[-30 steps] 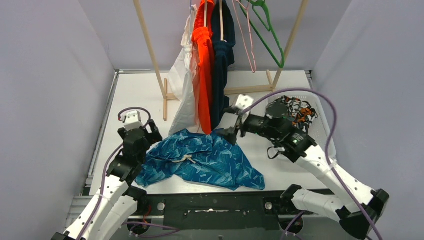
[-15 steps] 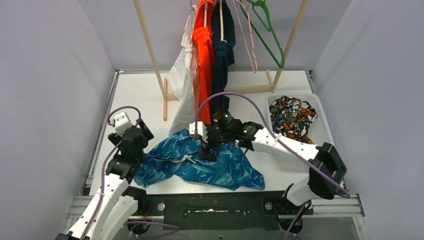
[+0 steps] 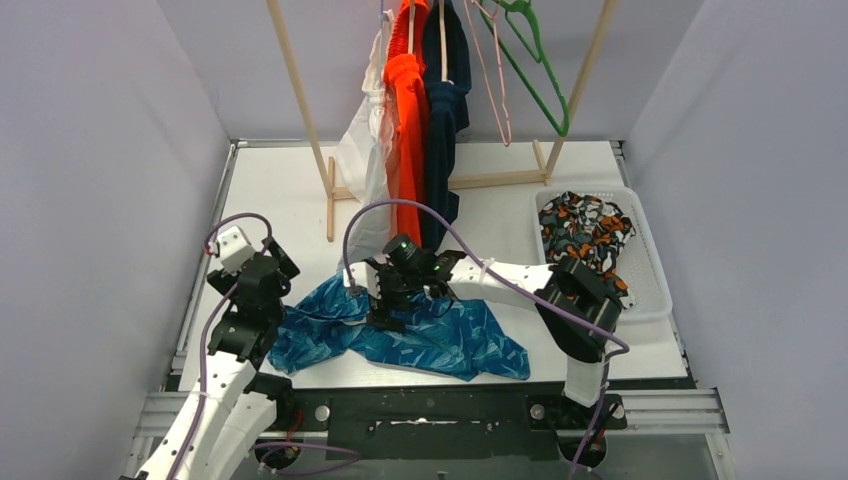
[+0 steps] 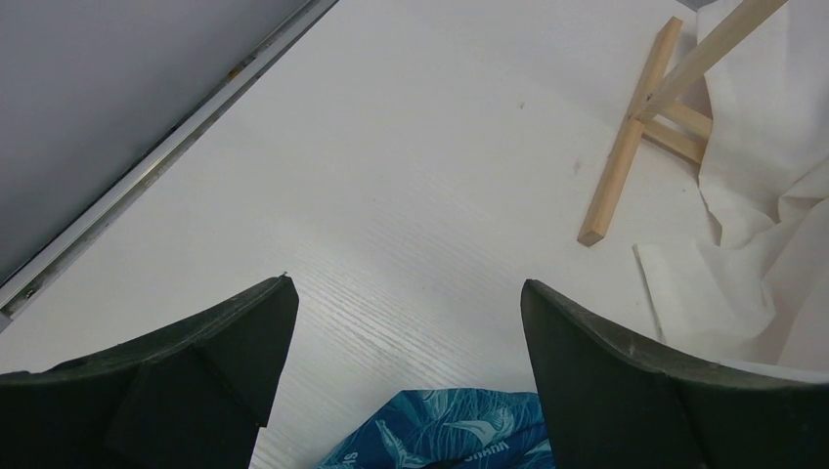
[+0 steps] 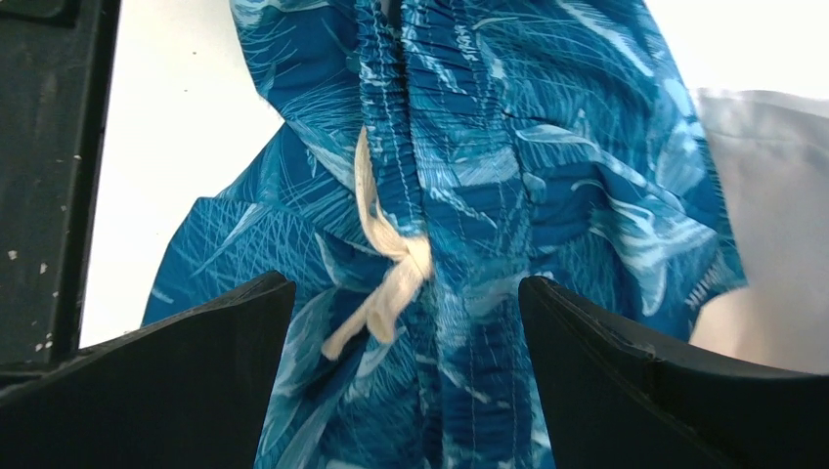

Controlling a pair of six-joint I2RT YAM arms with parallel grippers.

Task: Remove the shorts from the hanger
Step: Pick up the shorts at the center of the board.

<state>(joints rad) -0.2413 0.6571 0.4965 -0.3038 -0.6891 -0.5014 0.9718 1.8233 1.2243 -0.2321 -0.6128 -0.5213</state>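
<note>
Five pairs of shorts show. The blue leaf-patterned shorts (image 3: 400,330) are off the rack and lie crumpled on the worktop (image 3: 280,190) near its front edge, about midway between the two arms. The white shorts (image 3: 365,170), the orange shorts (image 3: 407,130) and the navy shorts (image 3: 445,120) hang side by side from the wooden rack (image 3: 300,100) at the back, and their hems reach down to the worktop. Beside them a pink hanger (image 3: 497,90) and a green hanger (image 3: 540,75) hang bare. The camouflage shorts (image 3: 590,235) sit in a white basket (image 3: 655,270) at the right edge. The right gripper (image 3: 385,300) reaches across to the blue shorts with its jaws spread wide and nothing held. In its wrist view the gathered waistband and the knotted cream drawstring (image 5: 391,264) lie between the two fingers; whether the tips touch the cloth cannot be told. The left gripper (image 3: 268,272) is also wide open and empty. It is over bare worktop toward the left edge, with a corner of the blue shorts just in front of its fingers and the rack's foot (image 4: 626,166) farther off.
</note>
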